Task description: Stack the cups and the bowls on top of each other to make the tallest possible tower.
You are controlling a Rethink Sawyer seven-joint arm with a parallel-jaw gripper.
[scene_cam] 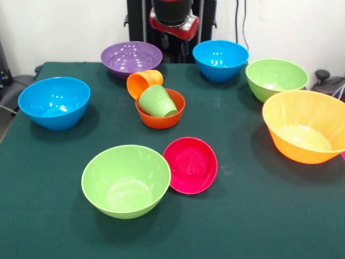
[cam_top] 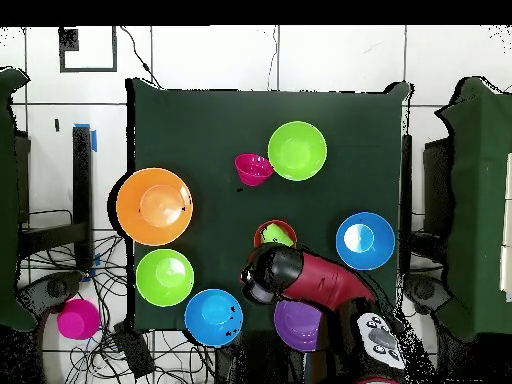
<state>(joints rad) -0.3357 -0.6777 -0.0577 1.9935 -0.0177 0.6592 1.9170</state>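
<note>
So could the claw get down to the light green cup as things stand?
Probably yes: the light green cup lies tilted in the small orange-red bowl, uncovered from above, though the orange cup leans close beside it.

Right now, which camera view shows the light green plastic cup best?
The front view. There the light green plastic cup lies tilted inside the small orange-red bowl, with its side fully visible. In the overhead view the arm covers part of that bowl, and only a green patch shows.

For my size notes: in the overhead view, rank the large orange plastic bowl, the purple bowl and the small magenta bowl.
1. Large orange plastic bowl
2. Purple bowl, partly hidden by the arm, so unsure
3. Small magenta bowl
</note>
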